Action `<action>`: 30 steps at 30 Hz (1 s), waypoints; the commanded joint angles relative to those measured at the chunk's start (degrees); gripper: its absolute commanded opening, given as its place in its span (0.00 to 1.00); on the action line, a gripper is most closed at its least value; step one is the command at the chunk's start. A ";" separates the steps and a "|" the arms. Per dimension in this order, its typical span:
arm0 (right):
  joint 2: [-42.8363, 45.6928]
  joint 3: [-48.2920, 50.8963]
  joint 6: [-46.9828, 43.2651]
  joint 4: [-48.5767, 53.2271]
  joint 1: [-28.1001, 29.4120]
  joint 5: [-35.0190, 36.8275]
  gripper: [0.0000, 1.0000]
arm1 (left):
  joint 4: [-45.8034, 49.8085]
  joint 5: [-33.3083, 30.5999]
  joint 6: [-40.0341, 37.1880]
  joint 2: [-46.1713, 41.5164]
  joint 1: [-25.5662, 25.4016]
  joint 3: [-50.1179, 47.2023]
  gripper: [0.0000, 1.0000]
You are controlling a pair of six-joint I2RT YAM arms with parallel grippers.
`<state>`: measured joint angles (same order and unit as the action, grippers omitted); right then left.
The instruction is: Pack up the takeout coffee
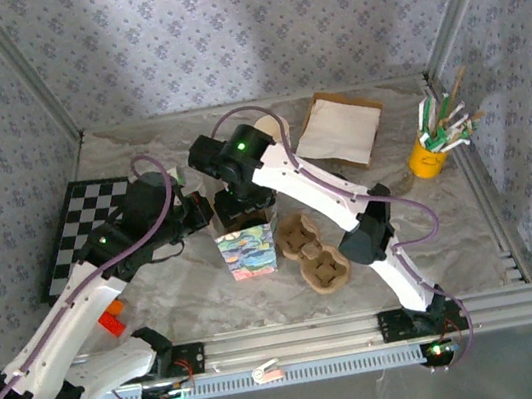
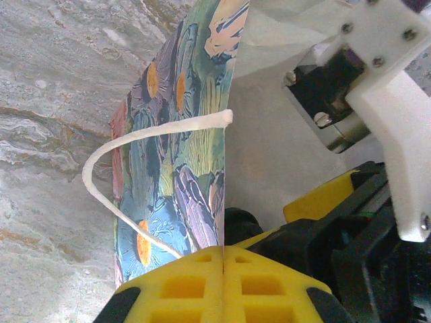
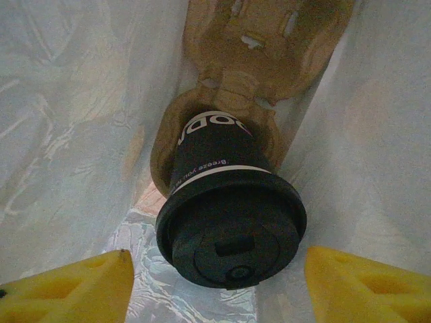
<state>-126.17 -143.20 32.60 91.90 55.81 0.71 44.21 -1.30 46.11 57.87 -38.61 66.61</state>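
Black coffee cup [image 3: 229, 202] sits inside bag [image 3: 67, 101] between right gripper's [image 3: 219, 282] jaws (parted).

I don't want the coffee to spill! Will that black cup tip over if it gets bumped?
Probably not easily: the cup sits down in a pocket of the cardboard carrier, which should brace it. It's tall, though, so a hard knock might rock it. The lid looks pressed on, so little should spill.

Cup [image 3: 229, 225] in carrier [image 3: 269, 37] inside bag [image 1: 249, 253]
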 commanded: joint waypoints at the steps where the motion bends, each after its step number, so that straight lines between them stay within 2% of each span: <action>1: 3.18 -1.30 0.72 6.53 0.49 1.35 0.63 | 0.71 -0.39 0.13 0.15 0.20 0.73 0.00; 6: 4.71 0.78 0.54 6.95 0.80 2.01 0.59 | 1.02 -0.46 0.15 -0.11 0.31 0.80 0.00; 14: 6.49 7.00 -0.16 5.66 1.91 1.55 0.45 | 1.16 -0.19 0.20 -0.30 0.29 0.80 0.00; 18: 7.43 11.91 -0.78 1.70 1.77 -0.31 0.38 | 1.13 -0.01 0.20 -0.23 0.30 0.72 0.00; 30: 4.09 8.58 -1.94 -3.86 1.32 -0.99 0.32 | 1.15 0.16 0.28 -0.74 0.33 0.54 0.00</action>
<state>-120.62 -131.90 31.44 88.27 57.25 0.23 44.27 -1.28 46.11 57.87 -38.61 66.61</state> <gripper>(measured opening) 0.317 0.047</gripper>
